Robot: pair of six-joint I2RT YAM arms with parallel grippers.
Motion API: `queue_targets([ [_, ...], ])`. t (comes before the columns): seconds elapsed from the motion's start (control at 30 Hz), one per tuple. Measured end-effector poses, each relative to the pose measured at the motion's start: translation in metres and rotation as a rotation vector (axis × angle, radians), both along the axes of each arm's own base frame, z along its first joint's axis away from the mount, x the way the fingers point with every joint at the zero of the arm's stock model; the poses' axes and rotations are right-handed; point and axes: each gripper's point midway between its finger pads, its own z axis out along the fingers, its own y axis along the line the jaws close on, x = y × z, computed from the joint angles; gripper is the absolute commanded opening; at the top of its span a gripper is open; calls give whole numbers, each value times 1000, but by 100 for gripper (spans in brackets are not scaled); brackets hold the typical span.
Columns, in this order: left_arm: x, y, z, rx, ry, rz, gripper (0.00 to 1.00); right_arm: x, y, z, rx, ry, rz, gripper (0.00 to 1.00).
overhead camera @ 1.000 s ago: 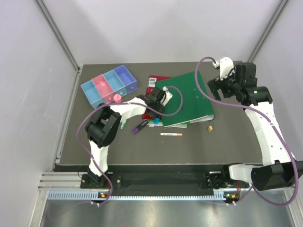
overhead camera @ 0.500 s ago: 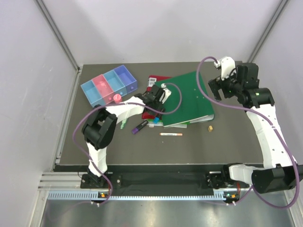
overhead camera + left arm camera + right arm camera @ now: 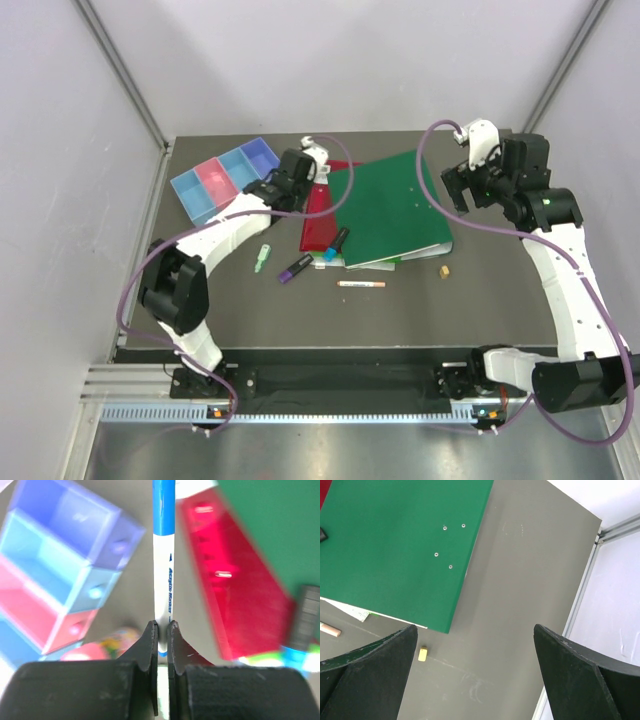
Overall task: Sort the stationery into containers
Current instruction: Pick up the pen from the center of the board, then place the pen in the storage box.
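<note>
At the far left of the table stands the row of four translucent bins (image 3: 230,180), light blue, pink, light blue and violet-blue. Just right of its violet-blue end, the left gripper (image 3: 162,627) is clenched on the white barrel of the blue-white pen (image 3: 163,555). The pen runs straight out from the fingertips, blue end away from them, above the gap between the bins and the red folder (image 3: 320,215). The print along its barrel appears to read "Acrylic Marker". The pink-capped bottle (image 3: 100,647) lies below the gripper, near the pink bin.

Nearer in, the pale green marker (image 3: 262,257) lies roughly near-to-far. The purple-black highlighter (image 3: 296,266) lies diagonally, purple end near-left. The dark marker (image 3: 335,243) slants across the folder's near corner. The thin white-orange pen (image 3: 361,284) lies left-to-right, near the green binder (image 3: 390,205). The tan nub (image 3: 442,270) sits just off the binder's near right corner. The right gripper (image 3: 475,630) hangs above the binder's right edge, fingers spread wide, holding nothing.
</note>
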Motion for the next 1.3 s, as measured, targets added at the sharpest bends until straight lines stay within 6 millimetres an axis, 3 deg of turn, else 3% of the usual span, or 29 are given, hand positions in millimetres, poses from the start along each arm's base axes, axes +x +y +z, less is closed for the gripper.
queue_targets([
  [0.3, 40, 113, 16, 16, -45, 270, 0, 0, 0, 0, 0, 1, 0, 100],
  [0.57, 50, 177, 46, 1, -118, 424, 0, 0, 1, 0, 7, 3, -3, 100],
  [0.6, 50, 179, 46, -4, -118, 433, 0, 0, 1, 0, 7, 3, -3, 100],
  [0.87, 45, 259, 30, -88, -75, 671, 0, -3, 0, 3, 9, -9, -3, 100],
  [1.03, 39, 278, 9, -132, -15, 747, 0, -6, 0, 6, 11, -19, -2, 100],
  [1.3, 34, 280, -18, -164, 60, 795, 0, -6, 0, 5, 15, -15, -4, 100],
])
